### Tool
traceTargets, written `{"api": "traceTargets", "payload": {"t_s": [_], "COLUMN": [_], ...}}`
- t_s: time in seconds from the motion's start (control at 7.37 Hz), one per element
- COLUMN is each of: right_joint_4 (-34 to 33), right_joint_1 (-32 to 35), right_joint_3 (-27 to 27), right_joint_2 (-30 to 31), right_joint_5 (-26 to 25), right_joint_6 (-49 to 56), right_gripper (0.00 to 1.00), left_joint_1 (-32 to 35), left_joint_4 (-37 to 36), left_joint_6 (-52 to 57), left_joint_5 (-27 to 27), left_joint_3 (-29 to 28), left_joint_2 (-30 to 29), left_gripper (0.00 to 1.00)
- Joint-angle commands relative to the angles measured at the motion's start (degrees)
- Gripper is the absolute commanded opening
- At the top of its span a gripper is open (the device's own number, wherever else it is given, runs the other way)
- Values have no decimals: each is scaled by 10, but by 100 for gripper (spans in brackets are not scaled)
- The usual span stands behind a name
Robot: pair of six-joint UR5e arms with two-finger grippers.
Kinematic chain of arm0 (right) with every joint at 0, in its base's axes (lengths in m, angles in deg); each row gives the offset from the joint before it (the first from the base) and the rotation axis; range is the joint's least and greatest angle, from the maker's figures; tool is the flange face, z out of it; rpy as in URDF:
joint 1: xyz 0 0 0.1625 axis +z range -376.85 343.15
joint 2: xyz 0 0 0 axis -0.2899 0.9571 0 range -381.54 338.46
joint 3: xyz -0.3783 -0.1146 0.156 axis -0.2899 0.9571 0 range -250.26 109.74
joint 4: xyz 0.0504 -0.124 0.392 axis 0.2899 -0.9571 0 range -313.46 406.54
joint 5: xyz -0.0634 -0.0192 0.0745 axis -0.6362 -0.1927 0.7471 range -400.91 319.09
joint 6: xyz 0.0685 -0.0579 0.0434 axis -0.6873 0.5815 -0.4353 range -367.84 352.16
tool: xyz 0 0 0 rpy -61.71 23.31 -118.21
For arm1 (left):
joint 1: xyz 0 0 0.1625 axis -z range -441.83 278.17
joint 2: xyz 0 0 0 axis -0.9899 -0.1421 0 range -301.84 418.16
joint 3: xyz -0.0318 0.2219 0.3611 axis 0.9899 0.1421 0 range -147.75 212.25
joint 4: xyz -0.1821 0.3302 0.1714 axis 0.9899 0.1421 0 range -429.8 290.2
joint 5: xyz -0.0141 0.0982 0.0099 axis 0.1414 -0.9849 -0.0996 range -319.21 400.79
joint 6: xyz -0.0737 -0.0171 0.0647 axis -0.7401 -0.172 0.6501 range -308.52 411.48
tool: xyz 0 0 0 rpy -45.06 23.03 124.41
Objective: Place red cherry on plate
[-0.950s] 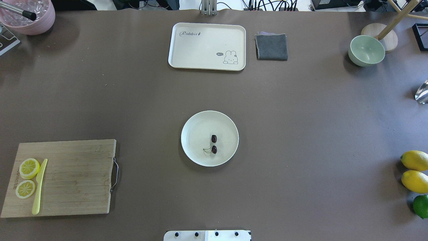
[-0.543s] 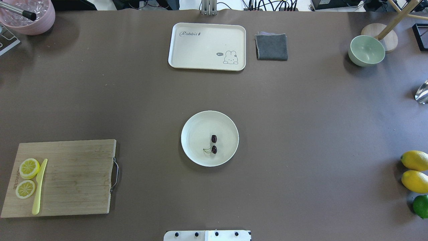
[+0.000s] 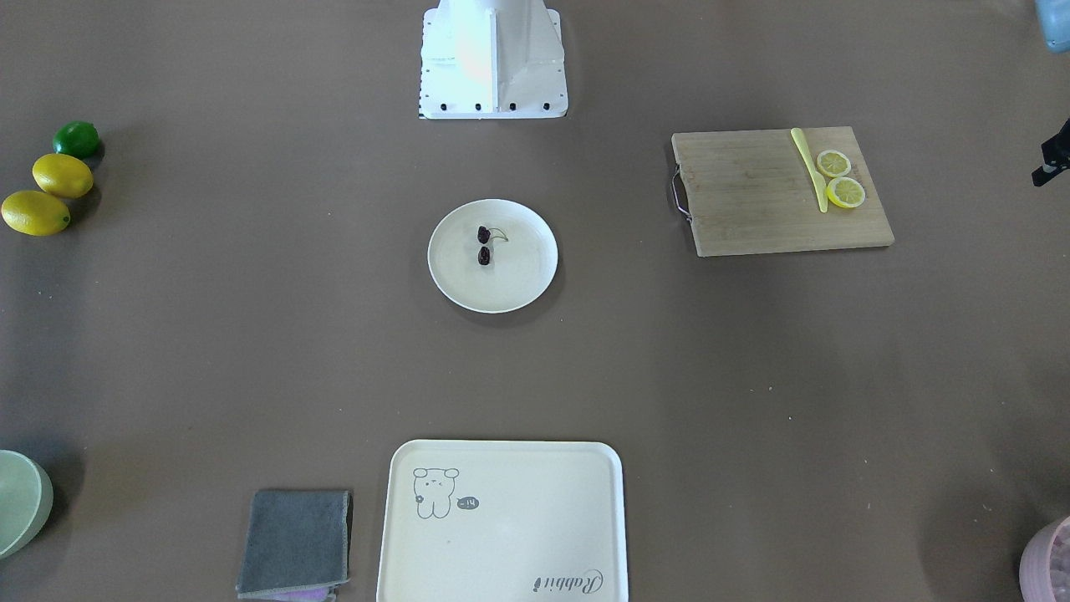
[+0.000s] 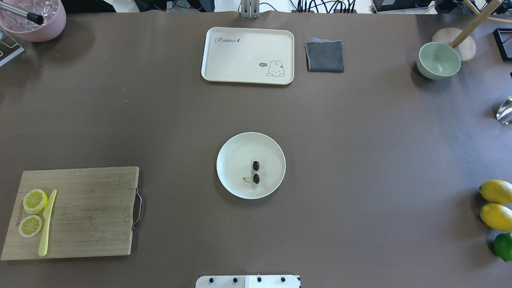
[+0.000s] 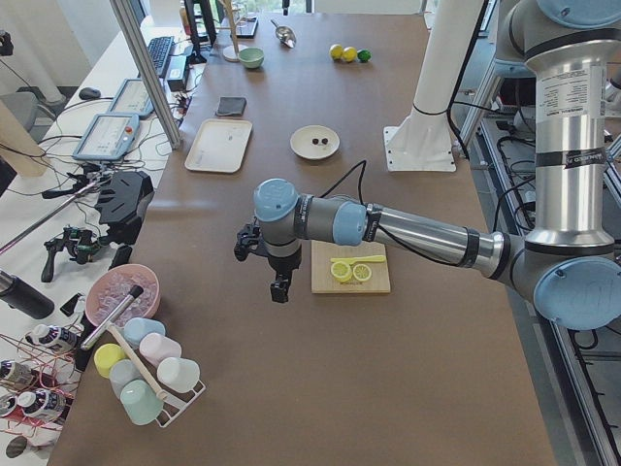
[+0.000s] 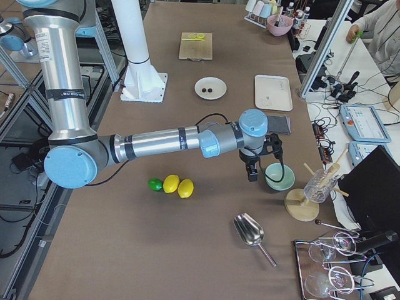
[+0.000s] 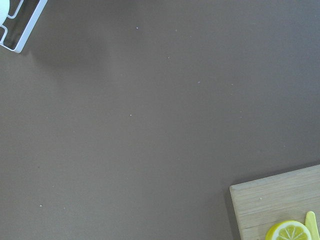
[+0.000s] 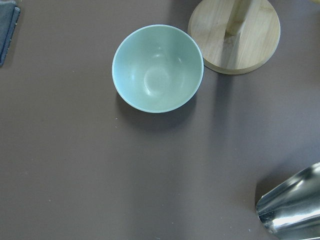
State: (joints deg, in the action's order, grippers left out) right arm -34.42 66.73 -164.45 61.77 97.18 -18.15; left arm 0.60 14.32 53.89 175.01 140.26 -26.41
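The red cherry (image 4: 256,178), two tiny dark fruits on a thin green stem, lies inside the round cream plate (image 4: 232,160) at the table's middle. From across the table the cherry (image 3: 484,235) also rests on the plate (image 3: 518,280). Neither gripper is near it. The left gripper (image 5: 279,289) hangs over bare table beyond the cutting board's far end. The right gripper (image 6: 253,175) hangs beside the pale green bowl. Both show clearly only in the side views, so I cannot tell whether they are open or shut.
A wooden cutting board (image 4: 92,212) with two lemon slices and a yellow knife lies at the left. A cream tray (image 4: 248,54), grey cloth (image 4: 325,56) and green bowl (image 4: 438,60) line the far side. Lemons (image 4: 496,204) and a lime sit at the right edge.
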Motion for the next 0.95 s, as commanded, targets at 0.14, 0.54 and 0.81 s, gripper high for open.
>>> {"api": "traceTargets", "payload": {"t_s": [0.14, 0.54, 0.81], "right_joint_4": [-2, -1, 0], "right_joint_1": [0, 0, 0], "right_joint_3": [-9, -40, -47], "right_joint_2": [7, 33, 41], "right_joint_5": [6, 17, 17], "right_joint_6": [-1, -1, -1], "right_gripper": [100, 100, 100], "left_joint_1": [-1, -1, -1], "left_joint_4": [-3, -2, -1], "left_joint_6": [0, 0, -2], "left_joint_5": [0, 0, 0], "left_joint_3": [-7, -9, -6], "left_joint_2": [-2, -3, -4], "left_gripper": [97, 97, 97]}}
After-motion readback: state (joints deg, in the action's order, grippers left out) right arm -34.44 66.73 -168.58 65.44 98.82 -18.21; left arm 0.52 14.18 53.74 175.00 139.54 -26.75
